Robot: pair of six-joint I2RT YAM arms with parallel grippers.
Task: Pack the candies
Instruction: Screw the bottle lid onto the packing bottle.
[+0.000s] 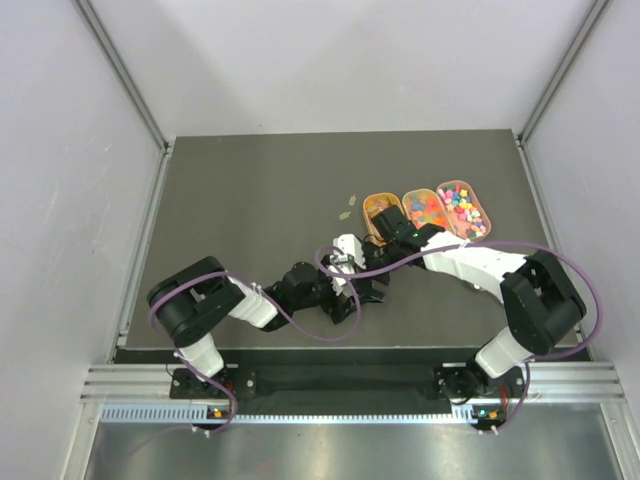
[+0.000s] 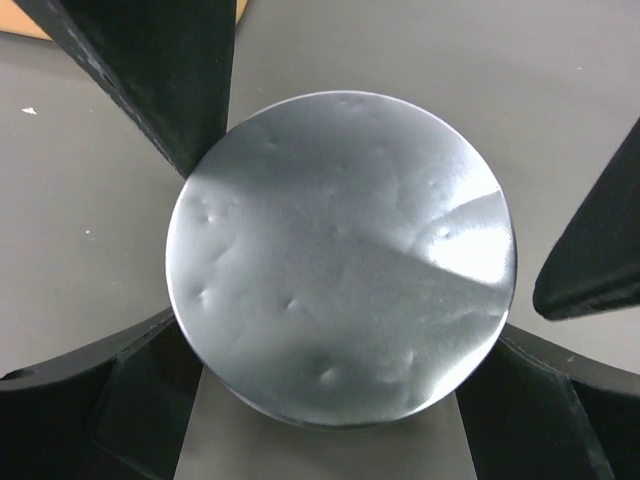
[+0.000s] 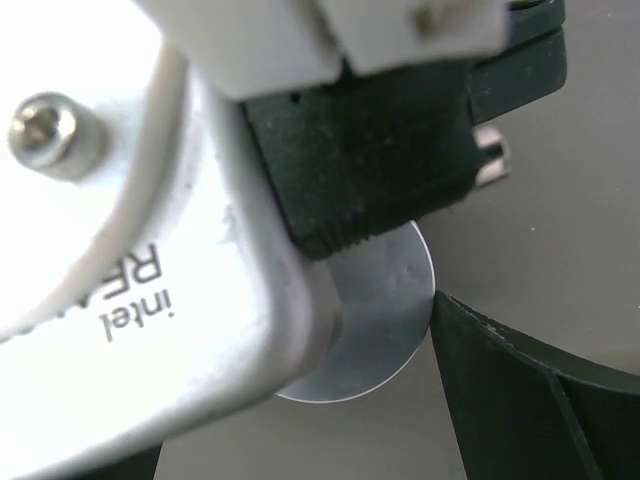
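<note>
The candies (image 1: 462, 207) lie in three orange oval trays at the back right: mixed bright ones, red-orange ones (image 1: 428, 208) and amber ones (image 1: 380, 207). Both grippers meet mid-table over a round silvery lid (image 2: 340, 260), which the arms hide in the top view. My left gripper (image 2: 340, 335) (image 1: 345, 295) stands open, its fingers (image 2: 90, 400) wide on either side of the lid. My right gripper (image 1: 368, 272) (image 3: 310, 370) is open too. One of its fingers (image 3: 510, 390) touches the lid's (image 3: 385, 310) rim, and the other is apart from it.
Two small green pieces (image 1: 346, 207) lie loose on the dark table (image 1: 250, 190) left of the trays. The left wrist's white camera housing (image 3: 150, 230) blocks most of the right wrist view. Grey walls close in both sides.
</note>
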